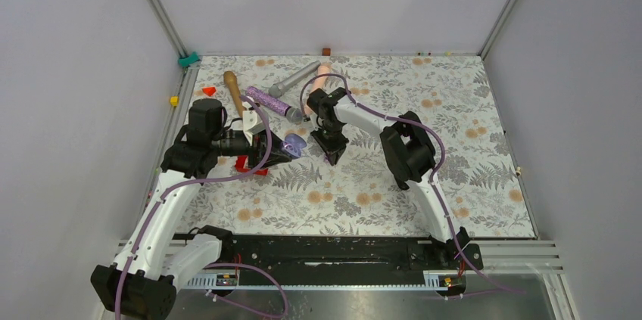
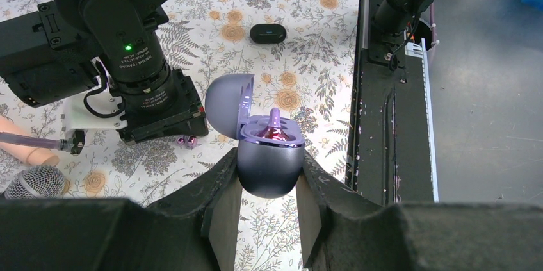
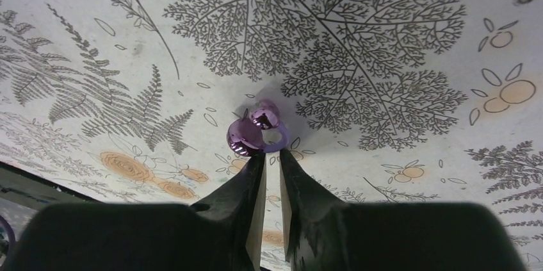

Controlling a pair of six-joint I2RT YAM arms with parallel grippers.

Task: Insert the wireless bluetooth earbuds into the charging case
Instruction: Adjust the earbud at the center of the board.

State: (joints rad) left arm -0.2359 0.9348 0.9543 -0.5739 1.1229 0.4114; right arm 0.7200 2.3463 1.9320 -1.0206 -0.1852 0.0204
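Observation:
My left gripper (image 2: 269, 170) is shut on the lavender charging case (image 2: 269, 167) and holds it above the table with its lid (image 2: 227, 99) open. A glossy red-purple bud with a lavender tip (image 2: 274, 129) sits in one well. My right gripper (image 3: 269, 154) is shut on a shiny purple earbud (image 3: 253, 133) with a lavender ring, just above the table. This earbud also shows under the right gripper in the left wrist view (image 2: 186, 141). In the top view the case (image 1: 294, 143) is a little left of the right gripper (image 1: 333, 155). I see no black buds.
A black oval pebble-like object (image 2: 267, 32) lies on the floral mat. A red tray (image 1: 250, 163) sits under the left arm. A wooden handle (image 1: 233, 91), a purple microphone (image 1: 269, 102), a grey cylinder (image 1: 294, 78) and a pink object (image 1: 322, 74) lie at the back.

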